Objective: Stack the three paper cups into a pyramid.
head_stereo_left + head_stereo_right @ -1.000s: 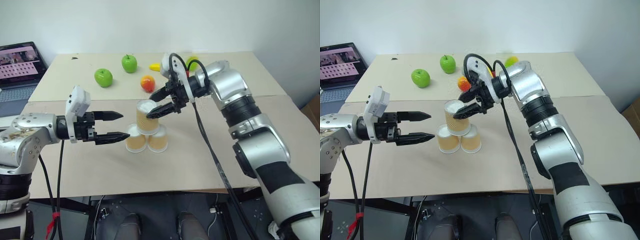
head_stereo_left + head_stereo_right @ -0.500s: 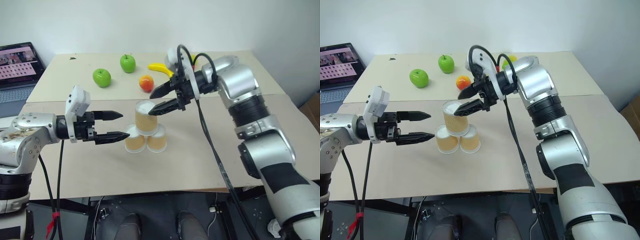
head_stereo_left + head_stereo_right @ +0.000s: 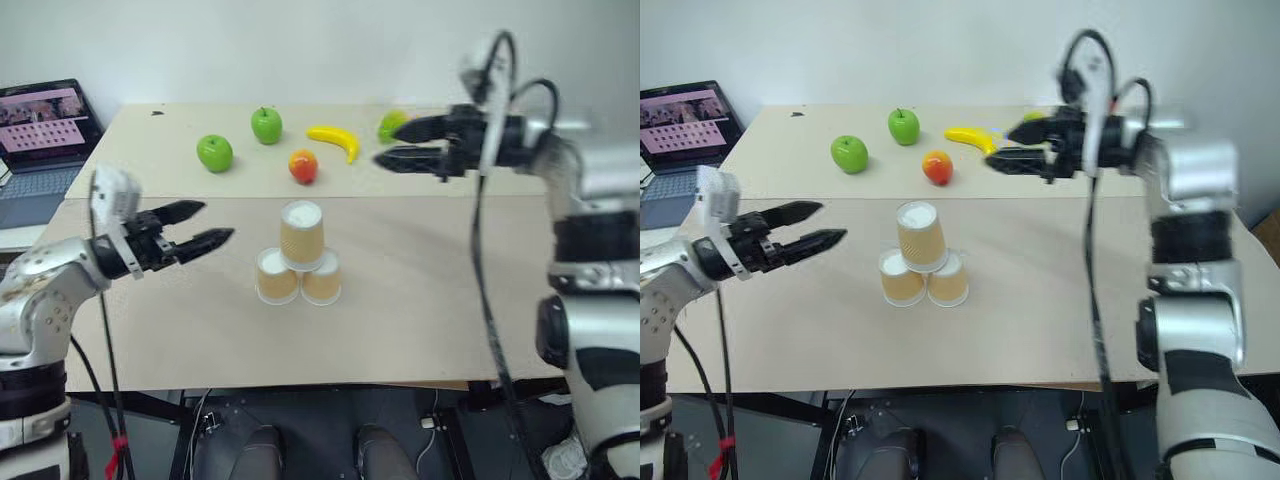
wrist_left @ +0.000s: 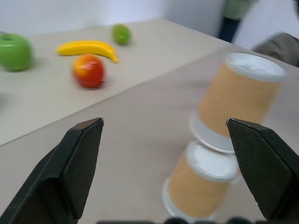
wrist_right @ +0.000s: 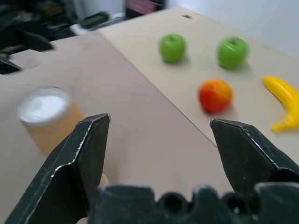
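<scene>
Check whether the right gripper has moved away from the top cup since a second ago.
Yes. The right gripper has swung away from the top cup, off to the robot's right, and now hangs open beside the banana.

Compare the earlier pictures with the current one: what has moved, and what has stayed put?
The right end effector, which had its open jaws around the top tan paper cup, has let go and swung away right, over the far table. The left end effector drew back leftwards, open. The three-cup pyramid and the fruit stayed put.
</scene>
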Controlling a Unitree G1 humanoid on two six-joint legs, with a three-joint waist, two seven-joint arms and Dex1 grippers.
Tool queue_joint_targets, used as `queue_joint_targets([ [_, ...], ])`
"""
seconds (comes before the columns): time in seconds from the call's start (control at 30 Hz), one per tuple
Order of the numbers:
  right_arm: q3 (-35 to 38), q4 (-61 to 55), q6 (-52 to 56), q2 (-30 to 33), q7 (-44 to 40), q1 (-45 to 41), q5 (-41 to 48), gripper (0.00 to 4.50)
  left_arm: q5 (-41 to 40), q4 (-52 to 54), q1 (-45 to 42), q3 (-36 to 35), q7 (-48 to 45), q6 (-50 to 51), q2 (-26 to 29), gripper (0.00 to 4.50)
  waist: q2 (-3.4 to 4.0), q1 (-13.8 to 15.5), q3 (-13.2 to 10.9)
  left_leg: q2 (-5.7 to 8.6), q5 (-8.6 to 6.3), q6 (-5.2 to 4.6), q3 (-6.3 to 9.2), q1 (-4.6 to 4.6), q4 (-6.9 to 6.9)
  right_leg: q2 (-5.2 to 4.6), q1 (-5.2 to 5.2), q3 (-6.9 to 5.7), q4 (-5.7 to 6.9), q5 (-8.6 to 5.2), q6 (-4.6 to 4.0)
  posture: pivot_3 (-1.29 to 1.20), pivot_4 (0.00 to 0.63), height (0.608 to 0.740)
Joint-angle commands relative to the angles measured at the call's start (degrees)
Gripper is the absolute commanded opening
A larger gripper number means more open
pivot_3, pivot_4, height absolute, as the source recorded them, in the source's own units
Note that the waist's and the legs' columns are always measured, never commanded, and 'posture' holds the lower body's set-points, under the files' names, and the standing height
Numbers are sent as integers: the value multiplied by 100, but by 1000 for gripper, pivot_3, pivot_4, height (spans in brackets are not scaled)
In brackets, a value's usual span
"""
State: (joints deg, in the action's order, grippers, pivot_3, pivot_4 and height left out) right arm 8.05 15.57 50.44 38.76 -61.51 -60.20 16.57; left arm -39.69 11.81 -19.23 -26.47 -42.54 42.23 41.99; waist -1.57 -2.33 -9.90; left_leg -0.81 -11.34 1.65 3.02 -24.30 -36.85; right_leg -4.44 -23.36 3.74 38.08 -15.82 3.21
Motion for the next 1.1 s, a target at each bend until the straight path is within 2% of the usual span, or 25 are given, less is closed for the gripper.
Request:
queue_joint_targets([
  [0.03, 992, -556, 193, 171, 1574, 847, -289, 4041, 173, 214, 635, -805, 1017, -231, -487, 4500, 2, -21, 3, 0, 0, 0, -2, 4, -1, 0, 0, 3, 3, 0, 0, 0, 150, 732],
  [0.17, 934, -352, -647, -185, 3161, 1790, -1046, 4041, 1092, -399, 947, -821, 2071, -1001, -949, 4500, 1, -11, 11, 0, 0, 0, -10, 32, 6, 1, 18, 11, 4, 1, -1, 0, 150, 732],
  [0.3, 822, -24, -1829, -752, 3786, 2254, -1197, 4041, 1483, -920, 843, -769, 2654, -1666, -1404, 4500, 0, -31, 11, -1, 1, 1, -19, 38, 5, 3, 19, 20, 4, 4, -6, 0, 150, 732],
  [0.43, 986, 477, -2492, -1163, 4436, 2549, -1225, 4041, 1923, -1436, 716, -694, 3185, -2356, -1674, 4500, 0, -15, 12, -1, 1, 2, -18, 30, 8, 3, 15, 20, 0, 5, -5, 0, 150, 732],
  [0.6, 1044, 821, -3088, -1371, 4786, 2865, -1103, 4041, 2196, -2066, 598, -712, 3678, -3093, -1908, 4500, -6, 30, 16, 4, 1, 2, -18, 24, 6, -3, 17, 18, -4, 5, -5, 0, 150, 732],
  [0.63, 1063, 868, -3188, -1411, 4810, 2907, -1053, 4285, 2196, -2156, 583, -714, 3720, -3195, -1948, 4500, -6, 31, 16, 4, 1, 2, -19, 24, 6, -3, 18, 18, -4, 5, -4, 0, 150, 732],
  [0.7, 1090, 947, -3343, -1483, 4821, 2972, -946, 4285, 2291, -2303, 592, -628, 3723, -3461, -1980, 4500, -6, 16, 16, 2, 1, 2, -19, 29, 6, -1, 20, 18, -1, 5, -4, 0, 150, 732],
  [1.1, 1132, 738, -3737, -1423, 4926, 3283, -859, 4285, 2376, -2772, 540, -520, 3731, -4001, -1874, 4500, -6, -16, 18, 0, 1, 2, -16, 34, 8, 3, 22, 18, 1, 5, -4, 0, 150, 732],
])
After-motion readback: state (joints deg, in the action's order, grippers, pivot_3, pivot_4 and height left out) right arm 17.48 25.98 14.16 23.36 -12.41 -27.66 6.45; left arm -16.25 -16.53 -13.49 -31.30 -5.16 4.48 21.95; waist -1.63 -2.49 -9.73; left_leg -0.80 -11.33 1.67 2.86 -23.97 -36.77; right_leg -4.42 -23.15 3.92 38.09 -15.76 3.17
